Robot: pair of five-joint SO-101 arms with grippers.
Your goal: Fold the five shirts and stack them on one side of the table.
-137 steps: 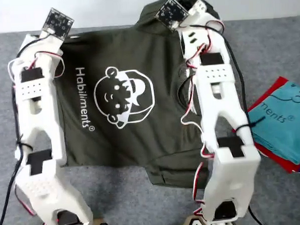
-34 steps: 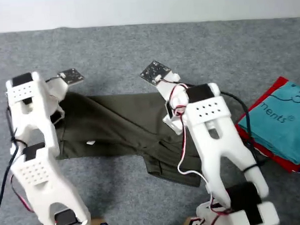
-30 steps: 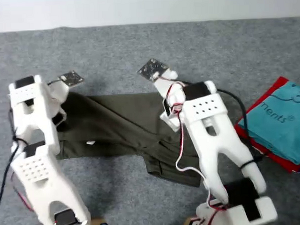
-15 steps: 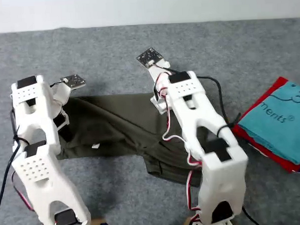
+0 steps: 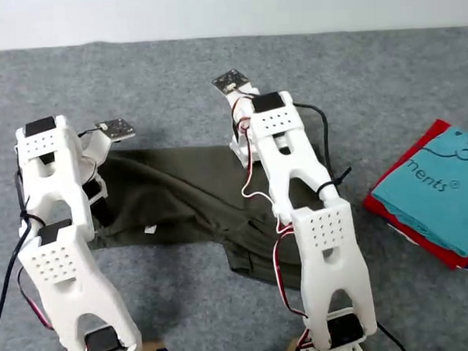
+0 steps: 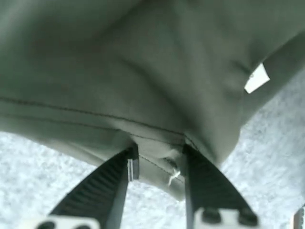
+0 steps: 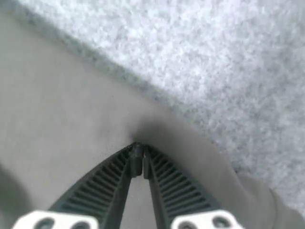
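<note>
An olive shirt [image 5: 188,201] lies folded into a long band across the middle of the grey table [image 5: 175,77], its print hidden. At the shirt's left end, my left gripper [image 6: 159,150] is open, and the hem of the shirt [image 6: 143,71] lies between its fingers. My right gripper [image 7: 139,152] is shut and empty, its tips on the shirt [image 7: 71,119] at its far edge, close to the bare table [image 7: 214,57]. In the high view the right gripper [image 5: 239,148] sits at the band's far right part.
A stack of folded shirts [image 5: 433,194], teal on top of red and blue, lies at the table's right edge. A small white label [image 5: 149,229] shows on the olive shirt near its left end. Bare grey table runs along the far side.
The shirt lay spread flat with its print up; it is now folded in half. Over the last second the right arm stretched toward the far edge. The left arm hardly moved.
</note>
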